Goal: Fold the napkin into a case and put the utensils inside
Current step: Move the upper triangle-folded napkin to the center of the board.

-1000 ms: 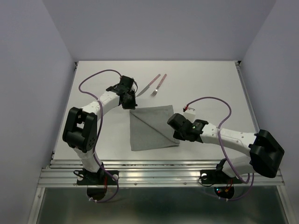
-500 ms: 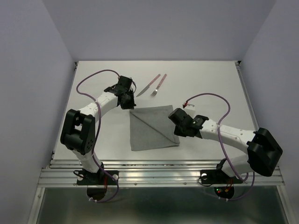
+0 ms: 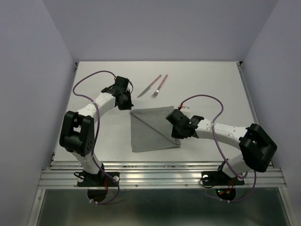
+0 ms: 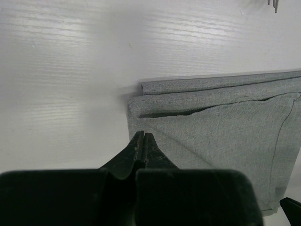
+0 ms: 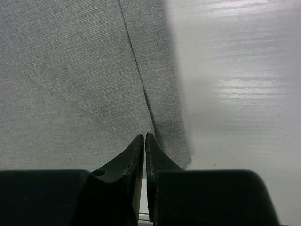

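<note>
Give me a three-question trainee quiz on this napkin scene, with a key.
1. True or false: the knife and fork lie on the napkin.
2. The right gripper is at the napkin's: A) left edge B) right edge C) middle.
3. Fill in: the left gripper has its jaws ___.
Key: 1 false, they lie on the table beyond it; 2 B; 3 shut.

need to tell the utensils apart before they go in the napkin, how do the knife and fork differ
The knife lies left of the fork and looks slightly longer. The knife's metal end is one narrow pointed blade, while the fork's widens into tines. Both have pinkish handles pointing to the far side and silver ends toward the napkin. Both lie flat, slanted alike and clear of the cloth.
</note>
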You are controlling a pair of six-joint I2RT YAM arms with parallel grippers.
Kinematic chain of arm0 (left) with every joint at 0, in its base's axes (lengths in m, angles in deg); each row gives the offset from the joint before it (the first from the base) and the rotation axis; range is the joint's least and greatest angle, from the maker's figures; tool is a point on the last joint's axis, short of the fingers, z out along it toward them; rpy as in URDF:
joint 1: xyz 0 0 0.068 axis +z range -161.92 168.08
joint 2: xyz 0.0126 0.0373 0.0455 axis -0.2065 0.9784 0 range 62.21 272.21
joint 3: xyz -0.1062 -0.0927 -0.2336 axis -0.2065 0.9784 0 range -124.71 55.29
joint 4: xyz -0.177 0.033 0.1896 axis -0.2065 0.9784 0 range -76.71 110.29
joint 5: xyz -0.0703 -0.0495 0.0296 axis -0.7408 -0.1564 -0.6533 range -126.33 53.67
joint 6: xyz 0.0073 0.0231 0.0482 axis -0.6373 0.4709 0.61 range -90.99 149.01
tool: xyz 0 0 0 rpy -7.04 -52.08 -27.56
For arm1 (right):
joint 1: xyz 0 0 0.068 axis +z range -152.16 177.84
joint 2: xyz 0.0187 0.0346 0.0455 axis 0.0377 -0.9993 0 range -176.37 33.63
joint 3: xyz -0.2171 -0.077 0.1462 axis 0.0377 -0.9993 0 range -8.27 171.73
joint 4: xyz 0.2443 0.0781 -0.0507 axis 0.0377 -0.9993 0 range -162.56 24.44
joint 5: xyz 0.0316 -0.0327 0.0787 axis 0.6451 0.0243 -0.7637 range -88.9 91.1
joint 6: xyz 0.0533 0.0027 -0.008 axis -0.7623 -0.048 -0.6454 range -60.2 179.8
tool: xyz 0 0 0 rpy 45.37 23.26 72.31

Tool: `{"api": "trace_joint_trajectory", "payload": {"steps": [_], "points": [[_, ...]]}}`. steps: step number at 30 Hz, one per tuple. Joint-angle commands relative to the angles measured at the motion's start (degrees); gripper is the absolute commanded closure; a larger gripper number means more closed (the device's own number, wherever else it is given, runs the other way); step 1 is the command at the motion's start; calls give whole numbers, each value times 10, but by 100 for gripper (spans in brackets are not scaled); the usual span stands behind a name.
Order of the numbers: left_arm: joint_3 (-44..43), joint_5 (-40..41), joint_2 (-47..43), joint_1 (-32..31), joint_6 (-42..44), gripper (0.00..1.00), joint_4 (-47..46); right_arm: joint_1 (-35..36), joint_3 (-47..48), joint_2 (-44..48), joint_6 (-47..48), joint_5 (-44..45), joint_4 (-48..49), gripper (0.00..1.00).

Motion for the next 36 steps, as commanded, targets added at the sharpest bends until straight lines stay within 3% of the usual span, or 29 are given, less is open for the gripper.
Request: {"api": "trace_joint_trajectory", "payload": {"steps": [1, 17, 28, 34, 36], "points": [[2, 8, -20, 16, 7, 100, 9, 5, 10, -8, 7, -20, 43, 89], [9, 5, -33, 27, 7, 100, 12, 37, -27, -63, -31, -43, 79, 90], [-5, 9, -44, 27, 10, 96, 22, 124, 82, -131, -52, -44, 85, 89], [13, 9, -86, 23, 20, 82, 24, 124, 77, -33, -26, 50, 101, 84], [27, 10, -107, 9, 21, 78, 26, 91, 53, 7, -17, 52, 100, 81]]}}
